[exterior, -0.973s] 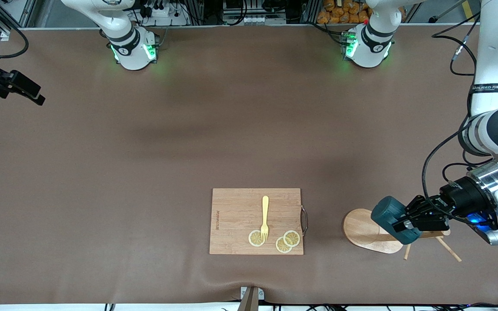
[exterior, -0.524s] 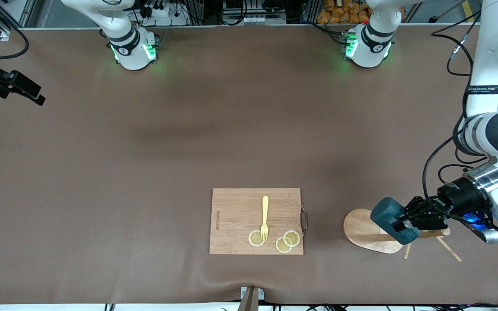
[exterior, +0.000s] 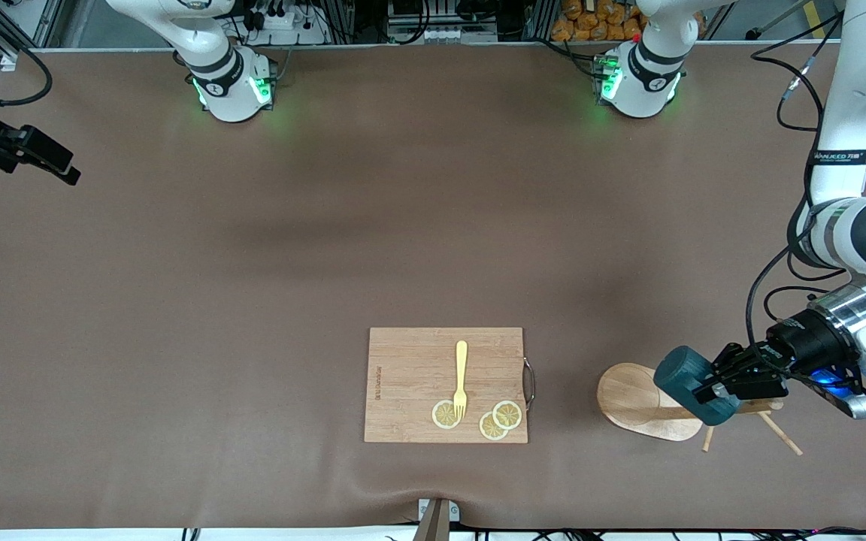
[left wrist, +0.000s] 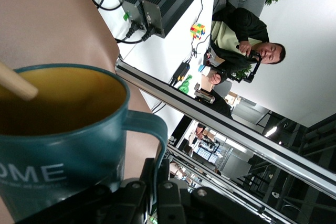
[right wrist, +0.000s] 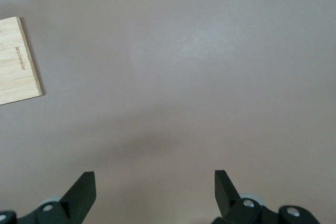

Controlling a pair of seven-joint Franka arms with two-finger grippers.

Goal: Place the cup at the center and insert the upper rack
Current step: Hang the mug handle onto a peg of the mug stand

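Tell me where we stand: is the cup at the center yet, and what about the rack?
Nothing is finished. In hand: the left gripper is shut on the cup by its handle, holding it over the upper rack, which stands upright at the left arm's end of the table. A peg pokes into the cup's mouth. The right gripper waits open. Left: hang the cup on the rack's peg, then let go.

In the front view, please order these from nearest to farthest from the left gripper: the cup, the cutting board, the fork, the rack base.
From the left gripper:
1. Cup: held in it, over the rack.
2. Rack base: on the table under the cup.
3. Cutting board: its handle edge faces the rack.
4. Fork: on the board's middle.
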